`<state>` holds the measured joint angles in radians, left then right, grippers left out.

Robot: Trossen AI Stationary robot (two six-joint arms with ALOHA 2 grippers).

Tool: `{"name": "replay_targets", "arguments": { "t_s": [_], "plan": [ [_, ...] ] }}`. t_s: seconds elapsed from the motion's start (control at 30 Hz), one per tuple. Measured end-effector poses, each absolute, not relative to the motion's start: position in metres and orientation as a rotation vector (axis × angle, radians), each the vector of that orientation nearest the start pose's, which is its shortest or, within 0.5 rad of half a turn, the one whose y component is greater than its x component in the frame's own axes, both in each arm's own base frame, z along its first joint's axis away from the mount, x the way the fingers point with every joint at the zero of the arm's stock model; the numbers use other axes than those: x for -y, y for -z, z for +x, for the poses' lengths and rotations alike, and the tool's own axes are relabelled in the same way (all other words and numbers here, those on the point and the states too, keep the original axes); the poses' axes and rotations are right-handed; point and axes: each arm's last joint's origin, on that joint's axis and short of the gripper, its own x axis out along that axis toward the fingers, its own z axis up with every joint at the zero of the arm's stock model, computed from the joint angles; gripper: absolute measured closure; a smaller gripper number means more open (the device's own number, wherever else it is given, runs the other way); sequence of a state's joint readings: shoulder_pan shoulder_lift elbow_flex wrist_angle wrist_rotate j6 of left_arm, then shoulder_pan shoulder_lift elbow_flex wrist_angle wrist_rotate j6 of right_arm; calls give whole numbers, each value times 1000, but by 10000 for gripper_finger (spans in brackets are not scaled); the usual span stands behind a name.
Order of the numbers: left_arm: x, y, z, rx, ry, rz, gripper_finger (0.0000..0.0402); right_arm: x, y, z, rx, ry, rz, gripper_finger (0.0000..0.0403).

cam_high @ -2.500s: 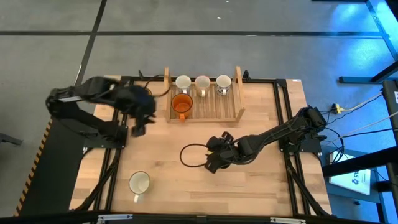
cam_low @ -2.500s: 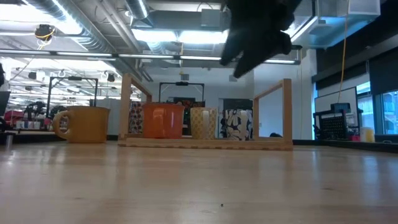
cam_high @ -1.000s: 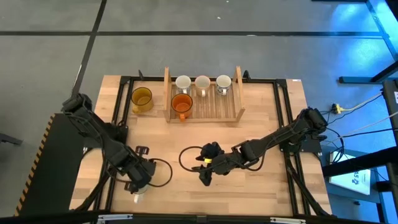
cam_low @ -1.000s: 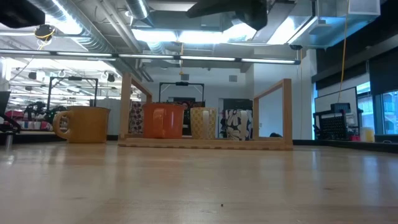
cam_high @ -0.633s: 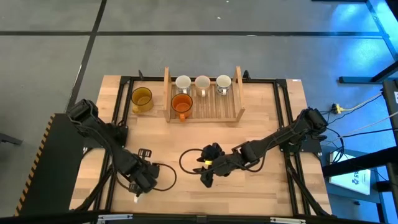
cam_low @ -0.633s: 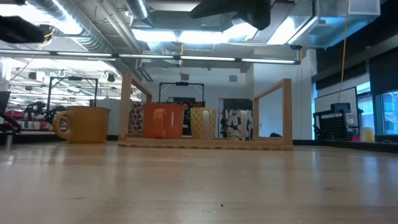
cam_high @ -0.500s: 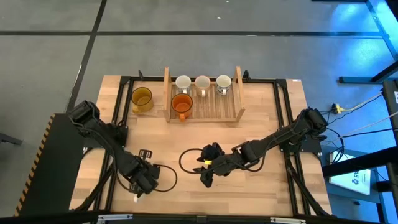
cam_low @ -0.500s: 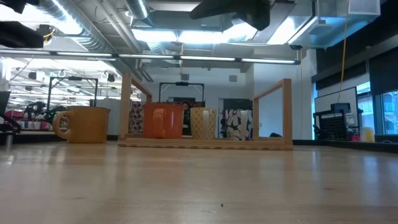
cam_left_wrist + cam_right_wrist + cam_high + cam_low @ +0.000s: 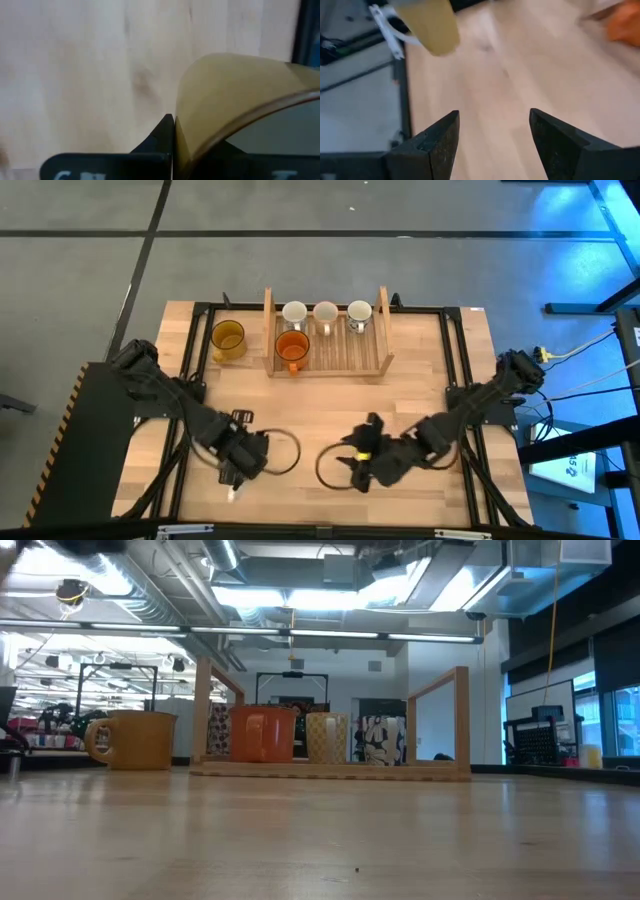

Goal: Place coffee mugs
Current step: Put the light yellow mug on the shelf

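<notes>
The left gripper (image 9: 241,456) is hanging over the lower left of the counter (image 9: 420,390) in the high view. It appears to be pinching the wall of a cream mug (image 9: 225,95): the left wrist view is showing one dark finger (image 9: 161,134) lying against the mug's outer side, right at the rim, while the other finger is hidden, presumably inside. The right wrist view is catching the same mug in its upper left, seemingly clear of the wood.

A rim pinch like this is leaving most of the mug's weight hanging to one side of the grip. The mug could therefore be swinging or slipping during the carry to the tray (image 9: 372,352) at the upper centre. A quick turn of the wrist would be the likely cause.

The tray is already holding three white mugs (image 9: 326,312) along its far row and an orange mug (image 9: 292,347) in the near row at the left. Coming in too low or too far left could mean knocking the orange mug or the tray's upright side post.

The amber mug (image 9: 228,338) is standing on the counter just left of the tray, near the likely path, so a wide sweep could be clipping it.

The right gripper (image 9: 366,466) is drawing back to the right at the lower centre with its fingers spread and nothing between them. It is close enough that crossing paths with the left arm is a risk.
</notes>
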<state>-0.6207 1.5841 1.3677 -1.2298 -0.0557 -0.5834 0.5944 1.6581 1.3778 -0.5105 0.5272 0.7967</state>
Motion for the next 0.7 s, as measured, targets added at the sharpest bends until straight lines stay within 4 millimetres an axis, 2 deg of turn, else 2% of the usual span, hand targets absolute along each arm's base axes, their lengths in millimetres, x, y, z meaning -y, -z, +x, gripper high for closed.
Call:
{"name": "replay_targets", "arguments": {
  "t_s": [0.17,0.33,0.57,0.7],
  "plan": [
    [135,-329,264,-1269,3,-46,385,-194,-289,287,-688,280,319,174],
    [89,-365,283,-1148,-88,-33,385,-197,-279,275,-736,334,325,174],
    [16,-390,295,-1068,-212,-17,385,-198,-246,258,-795,427,395,174],
    [-23,-390,300,-1094,-273,-4,385,-197,-226,248,-812,500,481,174]
  ]
}}
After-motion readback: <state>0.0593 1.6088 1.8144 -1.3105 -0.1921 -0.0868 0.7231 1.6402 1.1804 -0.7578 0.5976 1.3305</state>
